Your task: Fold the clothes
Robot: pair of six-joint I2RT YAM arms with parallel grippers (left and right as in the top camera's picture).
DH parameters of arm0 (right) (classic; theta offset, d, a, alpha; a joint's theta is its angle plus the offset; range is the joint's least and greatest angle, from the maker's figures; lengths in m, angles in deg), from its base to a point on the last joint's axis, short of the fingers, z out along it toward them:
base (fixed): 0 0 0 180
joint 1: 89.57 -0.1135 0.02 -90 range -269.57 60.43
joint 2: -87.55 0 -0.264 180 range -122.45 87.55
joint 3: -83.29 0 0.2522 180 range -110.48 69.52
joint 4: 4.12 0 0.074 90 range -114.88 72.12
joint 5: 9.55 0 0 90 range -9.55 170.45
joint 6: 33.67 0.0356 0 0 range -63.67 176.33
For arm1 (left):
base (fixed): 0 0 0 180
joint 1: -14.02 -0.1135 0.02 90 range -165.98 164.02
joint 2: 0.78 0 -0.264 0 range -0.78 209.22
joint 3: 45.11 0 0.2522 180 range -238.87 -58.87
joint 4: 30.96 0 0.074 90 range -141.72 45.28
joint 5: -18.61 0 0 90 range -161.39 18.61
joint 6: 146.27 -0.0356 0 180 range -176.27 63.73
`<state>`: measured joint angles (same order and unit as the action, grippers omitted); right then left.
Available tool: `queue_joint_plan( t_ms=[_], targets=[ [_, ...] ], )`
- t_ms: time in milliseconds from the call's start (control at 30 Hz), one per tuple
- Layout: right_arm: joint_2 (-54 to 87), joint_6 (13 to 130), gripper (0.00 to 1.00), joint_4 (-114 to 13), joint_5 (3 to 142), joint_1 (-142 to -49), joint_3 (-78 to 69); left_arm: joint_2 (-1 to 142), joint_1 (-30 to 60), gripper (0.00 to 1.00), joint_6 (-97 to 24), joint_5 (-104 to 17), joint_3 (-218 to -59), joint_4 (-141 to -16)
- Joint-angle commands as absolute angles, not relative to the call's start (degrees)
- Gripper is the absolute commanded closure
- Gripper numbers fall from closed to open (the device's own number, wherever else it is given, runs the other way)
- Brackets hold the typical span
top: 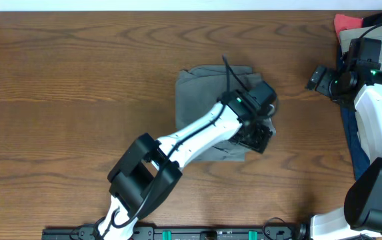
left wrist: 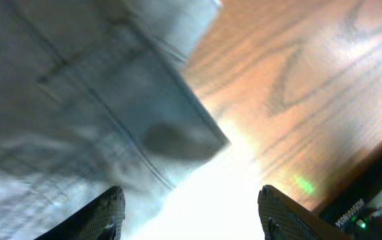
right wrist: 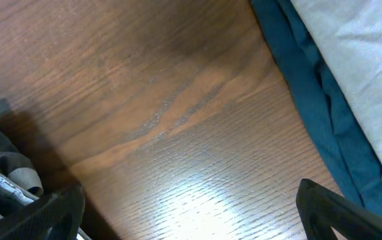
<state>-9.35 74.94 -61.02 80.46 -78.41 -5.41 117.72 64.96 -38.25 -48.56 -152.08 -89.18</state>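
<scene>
The grey shorts (top: 207, 90) lie folded in the middle of the table, partly hidden by my left arm. My left gripper (top: 256, 135) is open over their right front corner; in the left wrist view the grey cloth with stitched seams (left wrist: 77, 100) fills the left, and the open jaws (left wrist: 191, 213) straddle its edge with nothing held. My right gripper (top: 317, 79) is open and empty above bare wood at the right, near the pile of other garments (top: 354, 30). The right wrist view shows its open jaws (right wrist: 191, 210) over the table.
A navy garment (right wrist: 297, 73) and a pale beige one (right wrist: 364, 60) lie at the right edge of the table, with a red piece (top: 345, 23) at the far right corner. A bit of grey cloth (right wrist: 4, 177) shows at the right wrist view's left.
</scene>
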Motion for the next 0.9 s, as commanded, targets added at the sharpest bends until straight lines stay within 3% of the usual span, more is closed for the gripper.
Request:
queue_joint_plan(
  t_ms=[0, 300, 400, 500, 700, 800, 867],
  targets=[
    [-9.3, 74.5, 0.01, -61.0, 81.1, -78.5, -6.4, 116.8, 65.3, 0.35, -37.9, -48.0, -152.0, -89.6],
    [-9.3, 74.5, 0.01, -61.0, 81.1, -78.5, -6.4, 107.5, 60.9, 0.34, -38.2, -50.4, -152.5, -94.3],
    [-9.3, 74.5, 0.01, -61.0, 81.1, -78.5, -6.4, 104.8, 57.3, 0.2, -37.9, -55.6, -152.5, -97.2],
    [-9.3, 74.5, 0.01, -61.0, 81.1, -78.5, -6.4, 104.9, 53.1, 0.21, -37.3, -54.8, -152.4, -98.0],
    [-9.3, 74.5, 0.01, -61.0, 81.1, -78.5, -6.4, 109.3, 53.1, 0.68, -37.3, -49.9, -151.6, -96.1],
    [-9.3, 74.5, 0.01, -61.0, 81.1, -78.5, -6.4, 112.7, 55.4, 0.8, -36.1, -49.9, -151.6, -93.5],
    [-9.3, 74.5, 0.0, -61.0, 81.1, -78.5, -6.4, 115.2, 57.1, 0.82, -34.7, -49.9, -151.6, -91.6]
  ],
)
